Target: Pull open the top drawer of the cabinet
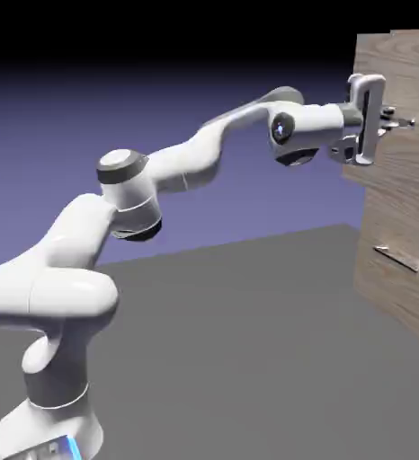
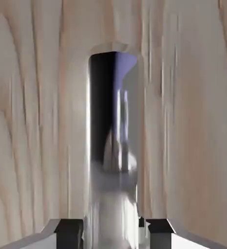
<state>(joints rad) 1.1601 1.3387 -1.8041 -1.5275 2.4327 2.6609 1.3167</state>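
Two-finger grey tool (image 2: 113, 233) clamped on thin metallic bar handle (image 2: 114, 146) of uppermost light-brown wood-grain drawer front (image 1: 406, 81), high on tall light-brown wood-grain cabinet (image 1: 402, 225) at right of grey desk (image 1: 231, 341). Similar lower handle (image 1: 397, 258) untouched.

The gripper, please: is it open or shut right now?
Shut: the gripper has its tips against the top drawer's handle.

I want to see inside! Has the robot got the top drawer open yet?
Not fully yet. Done: the fingers have reached the top drawer and shut on its metal handle. In hand: gripping it. Left: pulling, because the front stands out only a little from the cabinet.
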